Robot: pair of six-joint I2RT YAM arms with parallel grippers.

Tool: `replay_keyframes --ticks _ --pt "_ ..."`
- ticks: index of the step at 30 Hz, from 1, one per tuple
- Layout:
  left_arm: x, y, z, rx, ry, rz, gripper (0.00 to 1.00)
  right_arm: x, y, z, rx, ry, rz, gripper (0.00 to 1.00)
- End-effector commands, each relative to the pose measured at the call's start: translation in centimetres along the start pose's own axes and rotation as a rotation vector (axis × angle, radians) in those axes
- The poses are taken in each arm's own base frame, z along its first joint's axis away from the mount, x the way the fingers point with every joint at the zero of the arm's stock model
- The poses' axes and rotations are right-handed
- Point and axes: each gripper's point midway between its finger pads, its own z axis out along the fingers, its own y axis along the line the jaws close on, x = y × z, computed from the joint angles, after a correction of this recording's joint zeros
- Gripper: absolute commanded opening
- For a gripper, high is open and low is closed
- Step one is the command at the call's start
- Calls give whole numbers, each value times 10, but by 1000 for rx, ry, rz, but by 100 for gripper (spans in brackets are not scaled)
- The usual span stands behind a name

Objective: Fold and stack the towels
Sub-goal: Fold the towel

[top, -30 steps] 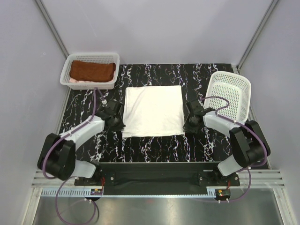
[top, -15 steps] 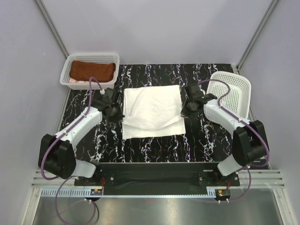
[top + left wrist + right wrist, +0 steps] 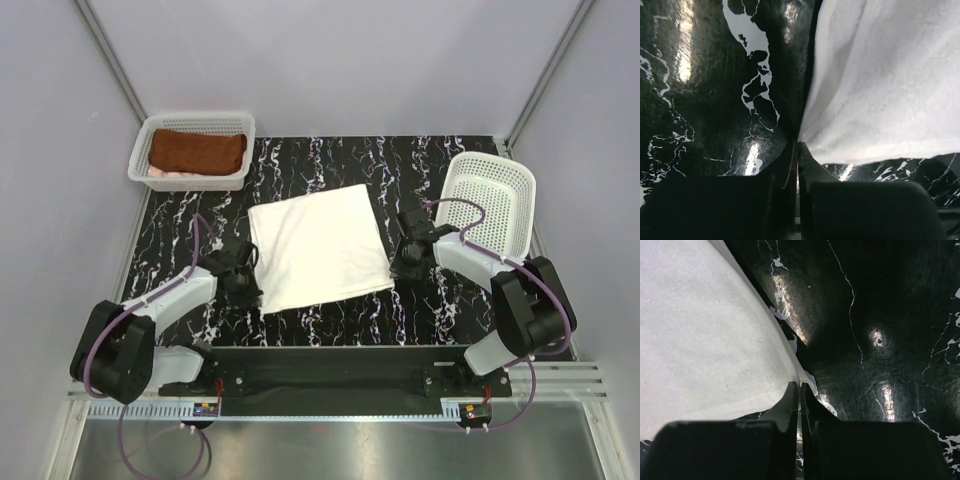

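Note:
The white towel (image 3: 318,245) lies flat and skewed on the black marble table (image 3: 430,160). My left gripper (image 3: 252,290) is shut on its near left corner. In the left wrist view the towel (image 3: 890,75) meets the closed tips of that gripper (image 3: 798,145). My right gripper (image 3: 397,268) is shut on the near right corner. In the right wrist view the towel (image 3: 700,340) ends at that gripper's closed tips (image 3: 799,386). The rust-brown towel (image 3: 197,152) lies folded in the far left basket. A sliver of the pale pink towel (image 3: 163,175) shows under it.
A white mesh basket (image 3: 195,120) stands at the far left corner and holds the two towels. A second white mesh basket (image 3: 492,195) stands tilted at the right, close to my right arm. Grey walls enclose the table on three sides.
Both grippers carried the towel's near edge away from me, then back. The towel now lies flat again, turned askew, with my left gripper nearer to me than before.

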Motion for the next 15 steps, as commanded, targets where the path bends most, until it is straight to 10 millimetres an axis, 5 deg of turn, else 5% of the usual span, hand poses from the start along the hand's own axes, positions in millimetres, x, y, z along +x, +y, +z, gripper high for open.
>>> replay_keyframes --ticks 1,10,15 --pt "-18 -26 6 99 -55 -4 0 -12 12 3 -45 -58 -24 0" --pt "-13 -21 7 98 -53 1 0 -6 0 7 -4 -59 -25 0" --pt "-21 -22 -16 87 -89 1 0 -10 -7 5 33 -69 -32 0"
